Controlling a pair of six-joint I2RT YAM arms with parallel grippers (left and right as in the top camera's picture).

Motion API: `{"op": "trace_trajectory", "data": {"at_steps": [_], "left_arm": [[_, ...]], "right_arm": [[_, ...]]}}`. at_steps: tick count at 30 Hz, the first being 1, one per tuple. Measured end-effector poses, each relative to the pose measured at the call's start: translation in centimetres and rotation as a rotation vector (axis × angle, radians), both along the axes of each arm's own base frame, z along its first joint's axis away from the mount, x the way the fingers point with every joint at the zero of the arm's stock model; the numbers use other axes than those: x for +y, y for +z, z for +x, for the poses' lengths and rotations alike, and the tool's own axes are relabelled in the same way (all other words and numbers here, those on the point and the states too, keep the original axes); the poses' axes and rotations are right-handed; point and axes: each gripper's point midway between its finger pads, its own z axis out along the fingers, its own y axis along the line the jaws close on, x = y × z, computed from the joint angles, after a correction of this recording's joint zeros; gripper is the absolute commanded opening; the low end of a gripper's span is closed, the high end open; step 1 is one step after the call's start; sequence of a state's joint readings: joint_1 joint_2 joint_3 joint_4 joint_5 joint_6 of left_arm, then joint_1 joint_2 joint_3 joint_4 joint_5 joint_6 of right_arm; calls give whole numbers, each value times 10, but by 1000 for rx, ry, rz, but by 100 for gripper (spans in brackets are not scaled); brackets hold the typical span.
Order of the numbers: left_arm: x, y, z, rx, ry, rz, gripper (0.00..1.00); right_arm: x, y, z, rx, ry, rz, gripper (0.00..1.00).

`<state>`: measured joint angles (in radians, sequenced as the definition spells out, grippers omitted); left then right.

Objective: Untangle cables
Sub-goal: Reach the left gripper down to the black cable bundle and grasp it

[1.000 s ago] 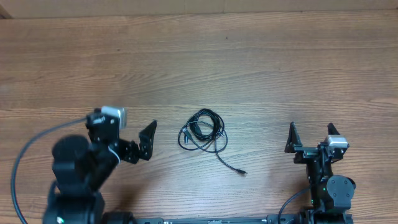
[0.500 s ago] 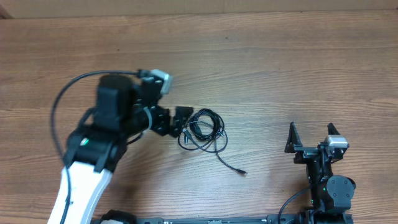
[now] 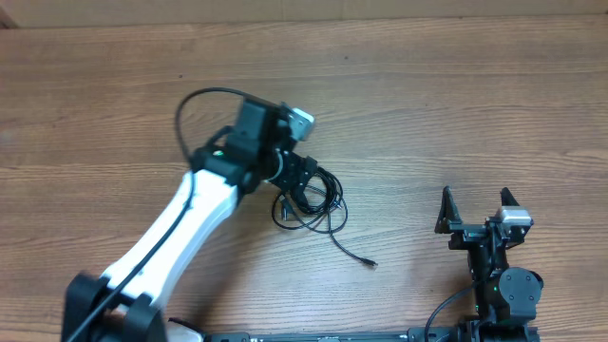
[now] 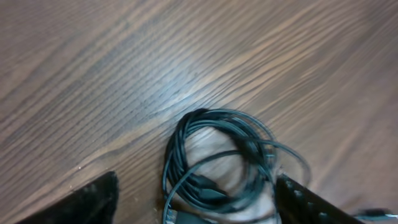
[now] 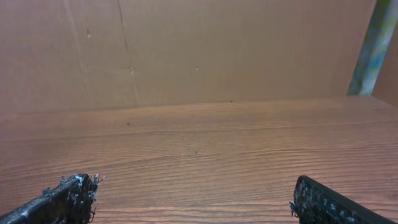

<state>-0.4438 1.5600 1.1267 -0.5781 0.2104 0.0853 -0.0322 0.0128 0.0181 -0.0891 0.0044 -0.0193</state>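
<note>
My cables (image 3: 328, 199) lie mid-table (image 3: 427, 95), a thin black coil with one loose tail trailing right. My left gripper (image 4: 199, 205) straddles it, jaws spread; that wrist view shows the overlapping loops. My right gripper (image 3: 475, 211) gapes, jaws spread.

So we've got the cables (image 3: 311, 201) bunched in a coil on the table (image 3: 427, 114), about mid-table. The left gripper (image 3: 306, 187) sits right over the coil's 11 o'clock side, its fingers (image 4: 93, 198) either side of the loops. One loose tail trails toward 5 o'clock, ending in a plug (image 3: 372, 263). The right gripper (image 3: 475, 204) is well apart at 3 o'clock.
</note>
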Motion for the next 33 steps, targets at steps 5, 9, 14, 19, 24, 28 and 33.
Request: {"op": "trace_trajectory", "data": {"at_steps": [5, 9, 14, 19, 24, 28, 33], "left_arm": [[0, -38, 11, 2, 5, 121, 52], [4, -59, 21, 4, 25, 174, 52], [0, -80, 24, 32, 16, 175, 48], [-10, -93, 23, 62, -11, 136, 37], [-12, -106, 19, 98, -20, 133, 29], [-12, -118, 17, 124, -18, 141, 9], [-13, -118, 20, 127, -1, 134, 4]], "right_arm": [[0, 0, 0, 1, 0, 0, 100], [0, 0, 0, 0, 0, 0, 100], [0, 0, 0, 0, 0, 1, 100], [0, 0, 0, 1, 1, 0, 100], [0, 0, 0, 1, 0, 0, 100], [0, 0, 0, 0, 0, 0, 100], [0, 0, 0, 0, 1, 0, 100]]}}
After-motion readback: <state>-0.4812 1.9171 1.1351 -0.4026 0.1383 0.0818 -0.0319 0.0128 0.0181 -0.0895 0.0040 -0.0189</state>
